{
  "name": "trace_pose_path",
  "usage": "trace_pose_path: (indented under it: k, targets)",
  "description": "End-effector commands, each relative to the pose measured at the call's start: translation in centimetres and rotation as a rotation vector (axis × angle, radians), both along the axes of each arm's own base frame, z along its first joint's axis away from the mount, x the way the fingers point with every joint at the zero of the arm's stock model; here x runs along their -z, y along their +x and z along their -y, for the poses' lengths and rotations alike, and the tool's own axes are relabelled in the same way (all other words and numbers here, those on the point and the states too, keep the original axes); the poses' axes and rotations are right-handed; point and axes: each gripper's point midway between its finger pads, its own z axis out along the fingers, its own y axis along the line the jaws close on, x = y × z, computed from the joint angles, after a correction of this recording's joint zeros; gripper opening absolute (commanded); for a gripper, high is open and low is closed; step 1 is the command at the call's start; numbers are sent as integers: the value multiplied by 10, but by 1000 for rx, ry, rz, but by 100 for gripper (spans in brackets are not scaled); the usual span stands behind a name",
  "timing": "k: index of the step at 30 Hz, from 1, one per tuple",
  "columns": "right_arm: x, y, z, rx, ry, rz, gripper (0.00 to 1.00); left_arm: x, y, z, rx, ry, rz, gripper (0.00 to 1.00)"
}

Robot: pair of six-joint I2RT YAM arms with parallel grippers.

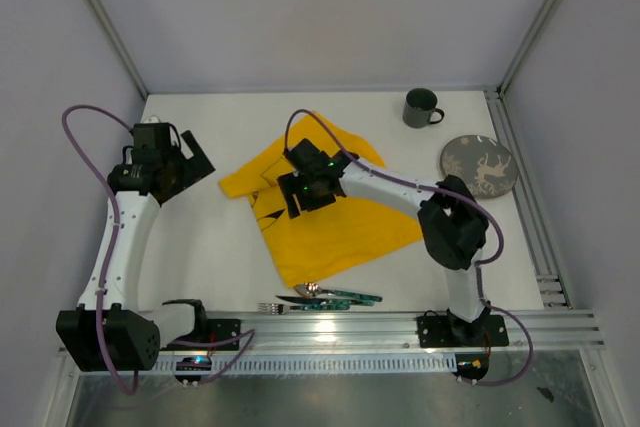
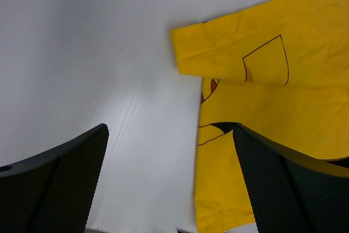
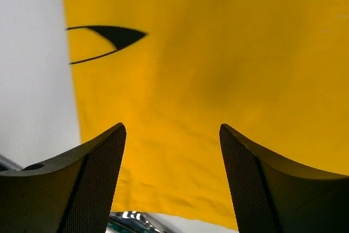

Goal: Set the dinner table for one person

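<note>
Below R end effector (image 3: 172, 129), cloth (image 3: 218, 53) on dinner table (image 3: 27, 53)

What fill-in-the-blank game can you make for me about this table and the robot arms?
1. The cloth spread on the white table is coloured ____.
2. The dark mug stands in the table's far ____ corner.
3. The right hand hovers open above the ____.
4. The cutlery lies at the table's ____ edge (near or far).

Missing words: yellow; right; cloth; near.
</note>
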Motion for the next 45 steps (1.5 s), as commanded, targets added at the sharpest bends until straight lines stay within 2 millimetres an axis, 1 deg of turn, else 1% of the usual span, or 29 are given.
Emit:
trace_pose_path:
  k: [1, 2, 3, 4, 5, 6, 8, 10, 15, 19, 22, 23, 27, 28, 29, 30, 32, 33, 34, 35, 37, 38, 40, 41, 43, 45]
  targets:
    - [-25, 56, 83, 239, -92, 173, 74, -5, 3, 3, 12, -8, 26, 99]
    - [-27, 59, 95, 269, -89, 175, 74, -4, 4, 3, 11, -10, 26, 99]
    - [-24, 64, 105, 295, -87, 172, 74, -4, 4, 3, 10, -10, 24, 99]
    - [-13, 66, 125, 325, -112, 155, 74, -3, 5, 3, 11, -14, 23, 99]
    - [-11, 68, 131, 339, -112, 155, 74, -1, 4, 4, 13, -16, 18, 99]
    - [-4, 67, 138, 347, -127, 143, 74, -1, 4, 5, 13, -20, 17, 99]
    - [3, 70, 148, 361, -139, 129, 74, 1, 5, 5, 13, -23, 13, 99]
    - [13, 67, 150, 357, -152, 107, 74, 0, 6, 5, 15, -23, 13, 99]
    - [29, 61, 148, 354, -157, 56, 74, -2, 5, 4, 11, -20, 19, 99]
    - [38, 54, 147, 351, -160, 17, 74, -3, 5, 4, 7, -18, 22, 99]
    - [43, 48, 146, 351, -158, -21, 74, -4, 5, 3, 7, -16, 22, 99]
    - [48, 44, 147, 352, -168, -41, 74, -4, 5, 3, 6, -15, 22, 99]
    - [53, 33, 144, 368, -154, -109, 74, -4, 6, 3, 10, -10, 20, 99]
    - [53, 26, 137, 365, -123, -149, 74, -4, 7, 3, 10, -10, 20, 99]
    - [52, 22, 136, 367, -111, -166, 74, -5, 7, 2, 9, -9, 23, 99]
    - [55, 14, 137, 372, -111, -192, 74, -5, 7, 2, 9, -9, 21, 99]
    - [52, 3, 133, 380, -72, -236, 74, -7, 8, 3, 11, -9, 26, 99]
    - [56, -9, 135, 380, -70, -270, 74, -7, 9, 3, 11, -9, 27, 99]
    - [55, -13, 135, 384, -58, -283, 74, -6, 10, 3, 10, -10, 23, 99]
    - [56, -23, 139, 401, -55, -304, 74, -6, 11, 3, 9, -11, 26, 99]
    - [55, -32, 138, 416, -21, -332, 74, -5, 11, 3, 11, -14, 23, 99]
    - [59, -46, 138, 429, -11, -381, 74, -4, 12, 4, 11, -16, 20, 99]
    - [54, -53, 135, 440, 32, -396, 74, -3, 13, 4, 13, -16, 17, 99]
    - [55, -64, 133, 443, 38, -424, 74, -2, 14, 4, 12, -15, 15, 99]
    - [51, -73, 131, 434, 41, -430, 74, -2, 14, 4, 16, -15, 14, 99]
    - [48, -79, 130, 428, 39, -429, 74, 0, 14, 4, 16, -14, 10, 99]
